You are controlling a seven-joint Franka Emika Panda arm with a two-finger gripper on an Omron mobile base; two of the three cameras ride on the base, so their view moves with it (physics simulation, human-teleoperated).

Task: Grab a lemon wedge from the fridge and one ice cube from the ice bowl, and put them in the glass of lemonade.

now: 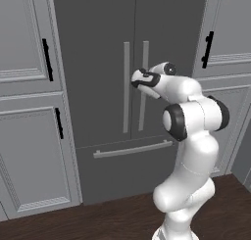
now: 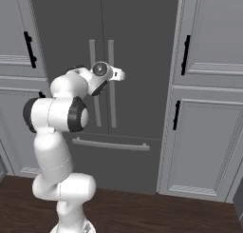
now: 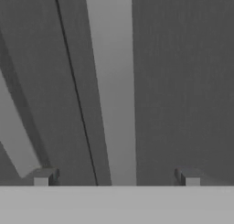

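While the fridge (image 1: 112, 87) stands with both doors shut, none of the task can be counted as done: no lemon wedge is in hand, and the first step, opening a door, is not yet made. Two long grey bar handles run upright on either side of the centre seam, the left handle (image 1: 126, 87) and the right handle (image 1: 144, 84), with a drawer handle (image 1: 132, 149) lying crosswise below them. The gripper (image 3: 116, 175) is spread wide and holds nothing; in the hand view its two fingertips (image 3: 44, 176) stand to either side of one pale handle bar, which runs up between them, so the bar appears to be lined up for a grasp. Whether the tips already reach the bar cannot be told. In the right base view the gripper (image 2: 118, 75) sits at the height of the handles' upper part, close to the door face.

What remains, by judgement: close on the bar, pull the door, find the wedge inside, then fetch the ice cube and serve both to the glass.

Around the fridge stand light grey panelled cabinets (image 1: 29, 111) with black handles (image 1: 47, 60), and a dark wooden floor (image 1: 98, 219) lies below. Nothing stands between gripper and door; the closed door itself is the only obstacle.
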